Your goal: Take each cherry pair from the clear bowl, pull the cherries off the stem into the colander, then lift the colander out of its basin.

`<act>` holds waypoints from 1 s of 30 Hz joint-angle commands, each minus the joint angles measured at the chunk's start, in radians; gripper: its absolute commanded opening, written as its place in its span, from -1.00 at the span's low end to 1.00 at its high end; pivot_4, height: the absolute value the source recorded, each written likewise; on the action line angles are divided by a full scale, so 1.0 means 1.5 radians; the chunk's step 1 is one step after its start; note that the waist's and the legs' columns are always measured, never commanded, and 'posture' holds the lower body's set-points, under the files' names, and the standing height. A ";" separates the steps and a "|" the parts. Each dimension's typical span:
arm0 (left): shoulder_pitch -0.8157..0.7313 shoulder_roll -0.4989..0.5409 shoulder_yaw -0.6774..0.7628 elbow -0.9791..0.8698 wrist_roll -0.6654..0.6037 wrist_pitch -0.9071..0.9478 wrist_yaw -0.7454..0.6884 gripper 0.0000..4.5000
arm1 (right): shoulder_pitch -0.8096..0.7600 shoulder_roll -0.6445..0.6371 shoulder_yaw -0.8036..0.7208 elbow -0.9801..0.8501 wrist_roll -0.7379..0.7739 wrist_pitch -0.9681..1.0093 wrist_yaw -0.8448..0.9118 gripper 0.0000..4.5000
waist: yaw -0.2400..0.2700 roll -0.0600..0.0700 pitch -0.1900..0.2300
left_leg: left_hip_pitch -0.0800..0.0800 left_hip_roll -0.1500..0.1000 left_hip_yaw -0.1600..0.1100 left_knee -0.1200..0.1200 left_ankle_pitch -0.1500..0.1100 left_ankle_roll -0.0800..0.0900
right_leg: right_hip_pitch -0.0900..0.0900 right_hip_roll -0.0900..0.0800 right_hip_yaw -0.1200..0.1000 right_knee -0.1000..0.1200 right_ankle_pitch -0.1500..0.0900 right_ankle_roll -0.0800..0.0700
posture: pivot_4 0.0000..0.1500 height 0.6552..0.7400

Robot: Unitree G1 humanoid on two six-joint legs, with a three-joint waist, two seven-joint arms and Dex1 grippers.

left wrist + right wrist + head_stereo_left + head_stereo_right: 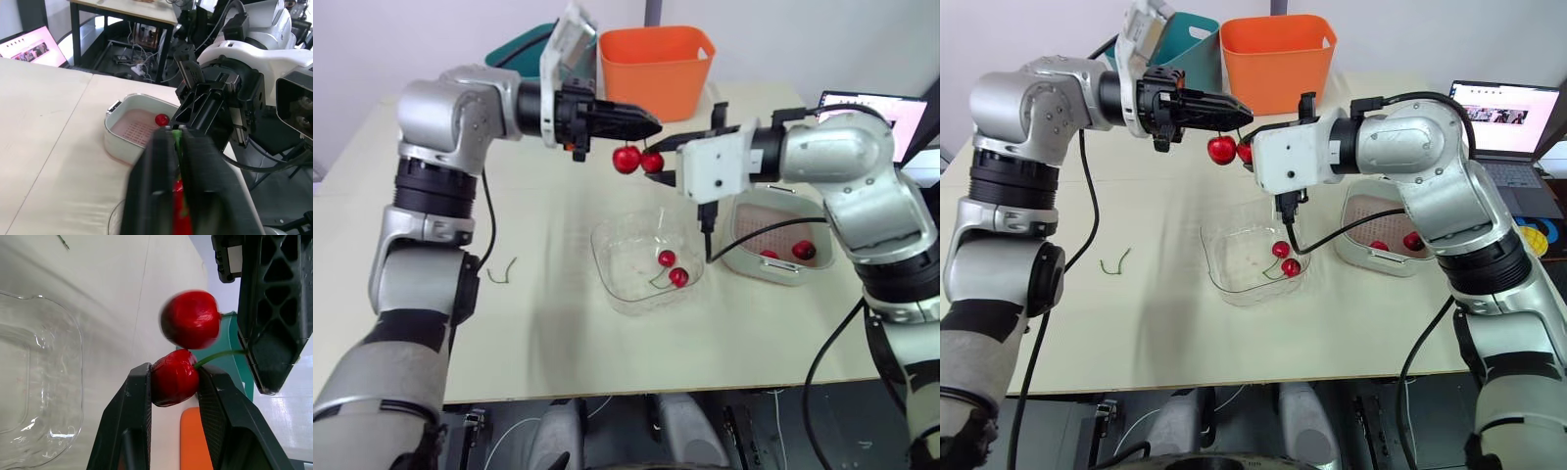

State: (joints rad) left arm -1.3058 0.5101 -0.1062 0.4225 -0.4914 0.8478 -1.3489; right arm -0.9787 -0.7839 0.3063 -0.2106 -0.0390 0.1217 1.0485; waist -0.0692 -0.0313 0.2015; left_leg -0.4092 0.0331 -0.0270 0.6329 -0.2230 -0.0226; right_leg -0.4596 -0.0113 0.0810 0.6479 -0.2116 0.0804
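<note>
**Second pair in the air, one pair still waiting**

You are mid-pull. The colander (137,129) sits in its basin (783,277) on the right of the table. It already holds two loose cherries (804,250), and a bare stem (504,271) lies on the table to the left, so I judge one pair finished.

The cherry pair (626,159) now in work hangs above the far edge of the clear bowl (607,245), not yet over the colander. Your left gripper (654,125) is closed on its green stem (220,354). Your right gripper (174,377) has its two fingers clamped on the right cherry (652,162). The left cherry (190,319) hangs free, touching or just beside its twin.

The two fruits lie side by side, so the pair's long axis runs left to right and roughly level. The stem rises from them to the left gripper's tips just above.

Left to do:
- Strip both of these cherries into the colander.
- Do the same for the last pair (678,277), which lies at the near right of the bowl.
- Lift the colander out of the basin.
</note>
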 commanded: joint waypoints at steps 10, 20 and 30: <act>0.002 0.004 0.036 -0.007 -0.014 -0.018 0.009 -1.00 | -0.007 0.001 -0.039 -0.025 0.019 0.036 0.023 0.03 | 0.000 0.000 0.000 | 0.000 0.000 0.000 0.000 0.000 0.000 | 0.000 0.000 0.000 0.000 0.000 0.000 | 1.00 1.00; 0.006 0.038 0.082 -0.011 -0.041 -0.022 -0.026 -1.00 | -0.042 0.071 -0.231 -0.041 0.353 0.662 -0.029 0.98 | 0.001 0.000 0.000 | 0.000 0.000 -0.001 0.000 0.000 0.000 | 0.000 0.000 0.000 0.001 0.001 -0.001 | 1.00 1.00; 0.024 0.049 0.078 -0.054 -0.068 -0.011 -0.049 -1.00 | -0.119 0.258 -0.435 0.070 0.477 0.995 -0.196 0.98 | 0.001 0.000 0.000 | 0.000 0.000 -0.001 0.000 0.000 0.000 | 0.000 0.000 -0.001 0.001 0.001 -0.001 | 1.00 1.00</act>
State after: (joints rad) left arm -1.2585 0.5759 -0.0106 0.3716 -0.5781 0.8284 -1.4213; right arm -1.1278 -0.3999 -0.3042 -0.0941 0.6388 1.6071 0.7828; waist -0.0680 -0.0310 0.2015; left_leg -0.4095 0.0329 -0.0292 0.6331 -0.2229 -0.0226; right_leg -0.4593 -0.0116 0.0797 0.6497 -0.2106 0.0789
